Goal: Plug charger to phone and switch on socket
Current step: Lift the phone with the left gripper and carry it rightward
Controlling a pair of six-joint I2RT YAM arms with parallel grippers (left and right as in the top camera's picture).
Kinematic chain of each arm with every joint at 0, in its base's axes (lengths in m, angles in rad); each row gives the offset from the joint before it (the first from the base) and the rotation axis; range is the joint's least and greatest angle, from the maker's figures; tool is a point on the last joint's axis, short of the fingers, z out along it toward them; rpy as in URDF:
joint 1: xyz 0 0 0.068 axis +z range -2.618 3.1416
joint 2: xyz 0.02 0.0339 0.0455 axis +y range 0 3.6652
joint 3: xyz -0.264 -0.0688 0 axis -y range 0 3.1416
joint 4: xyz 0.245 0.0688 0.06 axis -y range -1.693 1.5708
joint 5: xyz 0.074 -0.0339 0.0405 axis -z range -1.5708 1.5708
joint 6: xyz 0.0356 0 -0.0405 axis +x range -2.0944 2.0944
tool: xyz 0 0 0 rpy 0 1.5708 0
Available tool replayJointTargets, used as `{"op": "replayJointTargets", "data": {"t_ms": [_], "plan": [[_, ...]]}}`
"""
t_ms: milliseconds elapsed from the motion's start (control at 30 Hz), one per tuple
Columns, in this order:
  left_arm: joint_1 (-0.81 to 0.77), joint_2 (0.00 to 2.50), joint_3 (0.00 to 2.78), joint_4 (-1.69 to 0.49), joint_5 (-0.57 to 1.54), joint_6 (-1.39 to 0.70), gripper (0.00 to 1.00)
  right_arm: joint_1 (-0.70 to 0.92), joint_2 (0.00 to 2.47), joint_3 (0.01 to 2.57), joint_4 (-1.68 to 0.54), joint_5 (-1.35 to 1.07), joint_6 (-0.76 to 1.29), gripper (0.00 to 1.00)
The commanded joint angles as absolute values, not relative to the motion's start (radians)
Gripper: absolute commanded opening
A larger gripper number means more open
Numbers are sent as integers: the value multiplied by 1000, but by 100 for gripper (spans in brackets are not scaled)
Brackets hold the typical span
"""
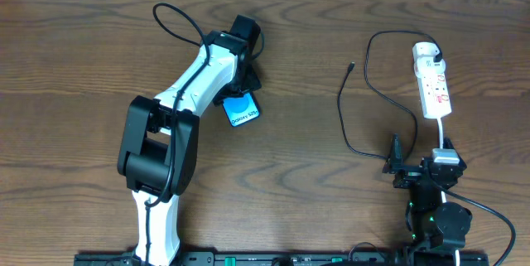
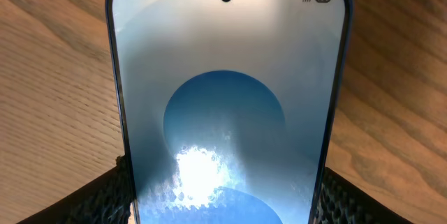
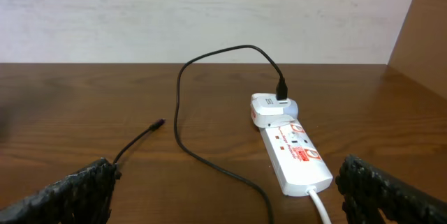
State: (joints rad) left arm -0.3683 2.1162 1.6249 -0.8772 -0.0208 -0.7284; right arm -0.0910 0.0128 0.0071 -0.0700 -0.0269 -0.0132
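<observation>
The left pincer (image 2: 223,195) grips the blue-screened phone (image 1: 242,112) by its long edges, well to the left of the socket (image 1: 433,84) on the wooden bench (image 1: 74,50). The charger (image 3: 176,107), plugged into the socket's far end, loops just left of it with its tip lying free. The right pincer (image 3: 223,189) gapes wide near the socket's cord end.

Left arm (image 1: 192,84) stretched diagonally toward the far middle, left gripper (image 2: 223,192) clamped across the phone (image 2: 223,77), right arm (image 1: 439,216) folded low at the near edge, right gripper (image 3: 223,192) spread wide, holding nothing
</observation>
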Motion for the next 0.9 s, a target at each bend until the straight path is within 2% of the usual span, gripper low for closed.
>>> {"op": "replayJointTargets", "data": {"t_ms": [0,467,867], "plan": [[-363,2083,1623,-884,16,-710,72,-84,10,6,-74,-29,-24,99],[-363,2036,1623,-916,29,-691,71,-84,10,6,-73,-29,-24,99],[-362,1957,1623,-944,385,-624,71,-84,10,6,-74,-29,-24,99]]}}
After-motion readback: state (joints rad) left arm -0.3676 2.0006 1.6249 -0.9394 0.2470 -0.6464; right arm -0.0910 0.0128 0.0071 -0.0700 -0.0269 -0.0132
